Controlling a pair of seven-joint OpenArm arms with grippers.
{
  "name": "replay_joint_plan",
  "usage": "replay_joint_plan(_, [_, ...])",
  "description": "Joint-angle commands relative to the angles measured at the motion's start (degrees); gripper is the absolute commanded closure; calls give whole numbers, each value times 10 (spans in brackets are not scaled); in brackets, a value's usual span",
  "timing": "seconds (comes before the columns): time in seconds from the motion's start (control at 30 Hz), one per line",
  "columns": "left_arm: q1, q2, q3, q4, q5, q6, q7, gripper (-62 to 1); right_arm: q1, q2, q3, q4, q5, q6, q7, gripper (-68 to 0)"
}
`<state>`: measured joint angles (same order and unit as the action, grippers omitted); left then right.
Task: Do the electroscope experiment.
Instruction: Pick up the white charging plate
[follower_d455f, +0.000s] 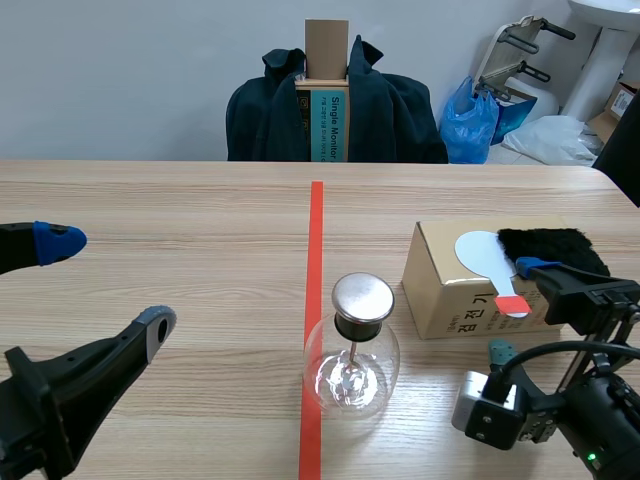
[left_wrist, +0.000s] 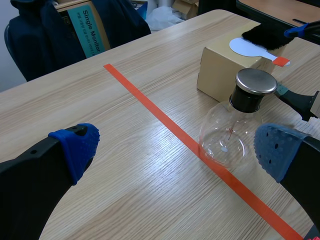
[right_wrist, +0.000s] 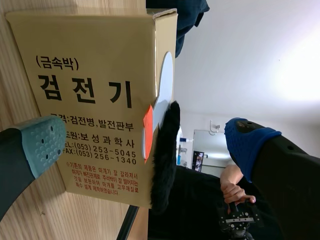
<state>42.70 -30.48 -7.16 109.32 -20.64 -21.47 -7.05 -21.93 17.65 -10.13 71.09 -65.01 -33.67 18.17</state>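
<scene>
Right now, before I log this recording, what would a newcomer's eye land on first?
The round glass flask with its shiny metal cap, standing just beside the orange-red tape line mid-table. Right of it sits a cardboard box carrying a white paddle and black fur, with the open right gripper close in front.

This looks like a plain lab-like office or workroom. A long pale wood worktop (follower_d455f: 150, 200) carries an orange-red tape line (follower_d455f: 316, 230). Behind it is a bare light wall (follower_d455f: 120, 70). On the far side, a dark coat (follower_d455f: 400, 110) wraps an upright cardboard box (follower_d455f: 326, 50). A blue plastic bag (follower_d455f: 470, 125) and stored cartons (follower_d455f: 618, 108) sit far right.
</scene>
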Motion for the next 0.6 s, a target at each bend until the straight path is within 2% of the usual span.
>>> replay_joint_plan(0.0, [0,4,1,10,-6,-1,-8,-623,4,8,6,14,11,-7,0,-679])
replay_joint_plan(0.1, [0,4,1,10,-6,-1,-8,-623,12,8,7,14,16,-7,0,-676])
replay_joint_plan(0.17, [0,4,1,10,-6,-1,-8,-623,18,8,7,14,16,-7,2,-611])
replay_joint_plan(0.43, [0,4,1,10,-6,-3,-8,-623,19,8,7,14,16,-6,2,-139])
replay_joint_plan(0.57, [0,4,1,10,-6,-3,-8,-623,19,8,8,14,16,-6,2,-8])
